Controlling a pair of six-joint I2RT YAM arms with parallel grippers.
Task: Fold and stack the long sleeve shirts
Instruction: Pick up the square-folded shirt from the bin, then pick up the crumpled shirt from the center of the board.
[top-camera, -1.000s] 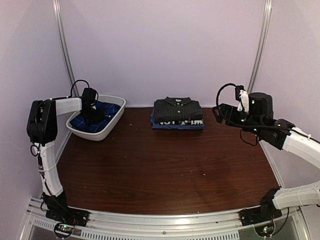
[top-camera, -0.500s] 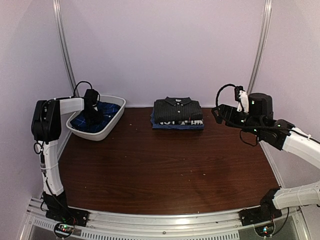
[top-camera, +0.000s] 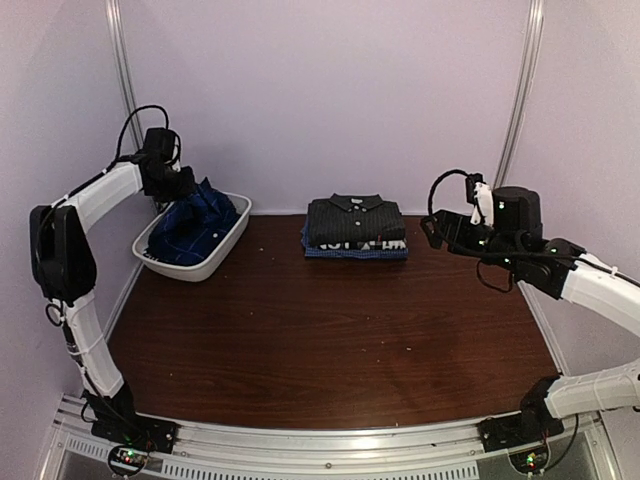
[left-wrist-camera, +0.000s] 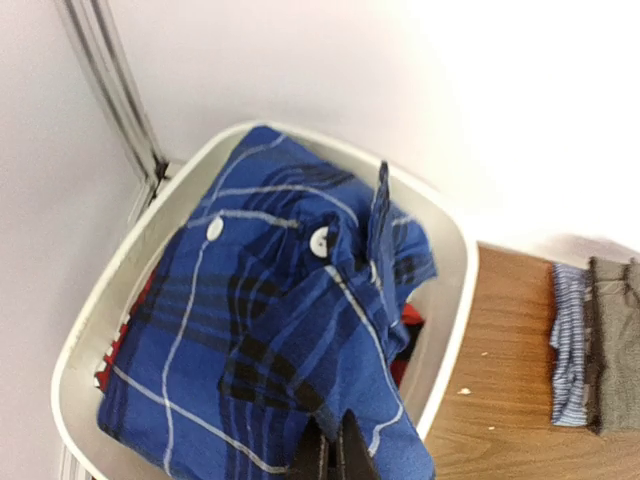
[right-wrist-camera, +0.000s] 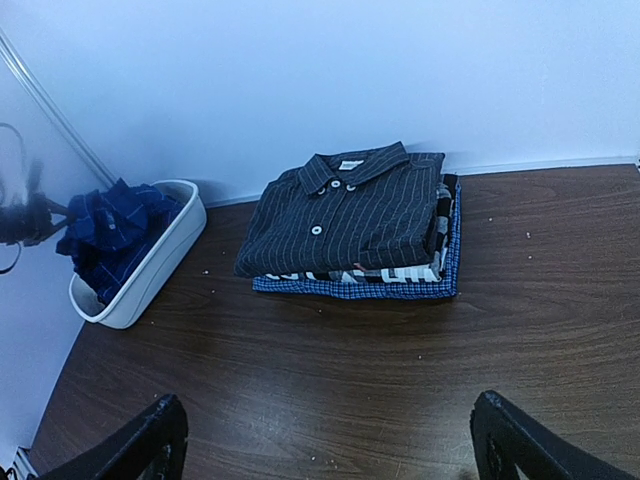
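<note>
Two fingers of the left gripper (left-wrist-camera: 335, 455) are pinched tight on a fold of the blue-and-black plaid shirt (left-wrist-camera: 270, 300), and the cloth hangs from them in a bunched heap over the white tub (top-camera: 205, 268). The lower part of the shirt rests inside the tub. Under it I can see a red shirt (left-wrist-camera: 118, 345) showing at the edges.

To do this step well, I think the arm should rise straight up and slowly until the lowest hem is above the tub rim, and only then move sideways toward the bare table (top-camera: 320, 340). A sideways pull too early could drag the tub or bring the red shirt along. The grip seems to be on a small fold only, so a sudden move may let the cloth slip out. The right gripper (top-camera: 438, 226) waits with its jaws wide apart and nothing in them. It could take a second corner once the shirt is out, so the cloth can be spread flat for folding.

The held shirt is directly at the left fingertips, touching them and hanging below and beyond them. The folded stack (top-camera: 355, 245), with the dark striped shirt (right-wrist-camera: 350, 205) on top, lies at the back middle of the table, well apart from both grippers.
</note>
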